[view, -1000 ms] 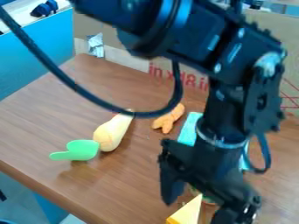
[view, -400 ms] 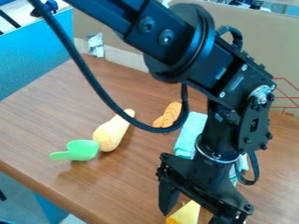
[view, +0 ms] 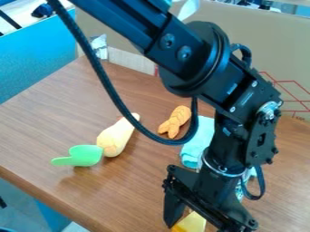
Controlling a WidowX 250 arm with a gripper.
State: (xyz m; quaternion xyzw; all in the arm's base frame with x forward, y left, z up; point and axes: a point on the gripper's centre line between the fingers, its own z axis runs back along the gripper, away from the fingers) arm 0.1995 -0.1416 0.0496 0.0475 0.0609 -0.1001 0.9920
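Yellow block [view: 191, 222]: located low in the camera view, in the opening of the hand; one finger is seen right beside it, contact not certain.
Hand [view: 197, 226]: pointed down, fingers spread; the block is judged to be straddled, not pinched.
Black arm [view: 236, 102]: extended from the top edge, forearm slanted, wrist hung over the near part of the surface [view: 45, 129].
Blue cloth [view: 198, 141]: laid behind the wrist, partly hidden by it.
Orange braided piece [view: 176, 121]: laid just beside the cloth, the cable loop [view: 192, 123] seen across its near side.
Pale squash-shaped toy [view: 115, 139]: laid on its side, narrow end towards the cardboard [view: 136, 28].
Green scoop [view: 85, 155]: placed at the squash's wide end, apparently touching it.
Block handling (judged): equal room should be left on both sides, so that it is not nudged by one finger. Opposed flat faces would be best met low down and squarely; a sloped face may be slipped off. Pressure should be applied slowly.
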